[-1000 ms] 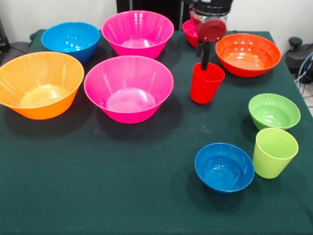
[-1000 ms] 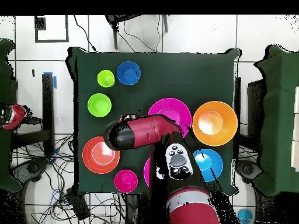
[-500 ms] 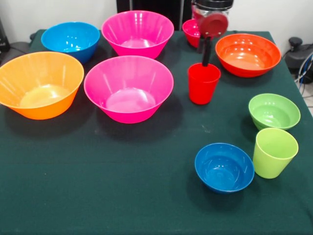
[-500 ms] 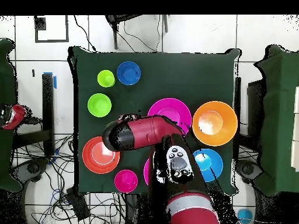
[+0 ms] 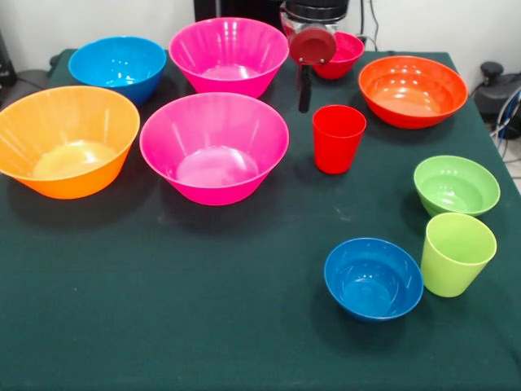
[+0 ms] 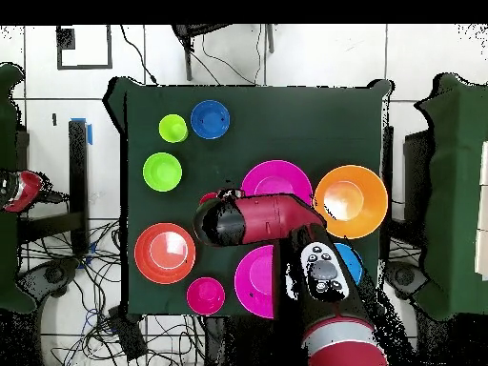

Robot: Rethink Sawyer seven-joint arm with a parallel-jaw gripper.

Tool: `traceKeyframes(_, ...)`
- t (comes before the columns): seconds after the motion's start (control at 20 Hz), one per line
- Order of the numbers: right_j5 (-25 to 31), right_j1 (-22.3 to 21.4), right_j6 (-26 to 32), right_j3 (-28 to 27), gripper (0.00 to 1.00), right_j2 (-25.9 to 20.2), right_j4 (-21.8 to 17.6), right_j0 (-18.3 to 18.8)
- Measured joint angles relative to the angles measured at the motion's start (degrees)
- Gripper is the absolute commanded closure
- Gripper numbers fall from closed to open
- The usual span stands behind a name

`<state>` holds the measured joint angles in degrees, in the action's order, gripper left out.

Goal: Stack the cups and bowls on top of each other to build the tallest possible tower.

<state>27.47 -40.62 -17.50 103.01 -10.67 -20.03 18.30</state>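
My gripper (image 5: 304, 98) is hanging over the green cloth (image 5: 163, 309) as one dark narrow stem under a round red cap, just at ten o'clock of the red cup (image 5: 339, 138) and apart from it; it is released, not clenched.

The red cup is standing upright, mouth up, a smooth tapered tumbler, alone on the cloth. At its two o'clock the wide red-orange bowl (image 5: 413, 90) is sitting, glossy and shallow. At its nine o'clock a big pink bowl (image 5: 214, 147) is resting, faintly ribbed inside, with the second pink bowl (image 5: 229, 55) behind it.

At five o'clock of the red cup the lime cup (image 5: 456, 253) is standing just beside the small green bowl (image 5: 456, 185) and the small blue bowl (image 5: 373, 278). Nothing is stacked.
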Motion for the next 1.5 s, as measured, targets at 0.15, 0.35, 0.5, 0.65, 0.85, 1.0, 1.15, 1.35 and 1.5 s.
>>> traceKeyframes(0.15, -0.01, -0.19, 0.0, 0.22, 0.0, 0.07, 0.01, 0.05)
traceKeyframes(0.35, -0.02, -2.58, 0.0, 2.46, 0.0, 0.25, 0.01, -0.38)
traceKeyframes(0.5, -0.01, -4.83, 0.0, 4.68, 0.0, 0.4, 0.01, -0.79)
traceKeyframes(0.65, -0.02, -7.41, -0.04, 7.44, 0.0, 0.85, 0.02, -1.54)
traceKeyframes(0.85, -0.42, -9.24, -0.38, 10.22, 0.0, 2.61, 0.02, -2.95)
traceKeyframes(1.0, -1.16, -9.65, -0.38, 11.97, 0.0, 3.38, 0.02, -2.77)
traceKeyframes(1.15, -2.15, -9.58, -0.38, 12.79, 0.0, 3.38, 0.02, -2.01)
traceKeyframes(1.35, -4.61, -8.08, -0.38, 13.12, 0.0, 3.5, 0.02, -0.72)
traceKeyframes(1.5, -6.27, -6.78, -0.38, 13.11, 0.0, 3.53, 0.04, -0.59)
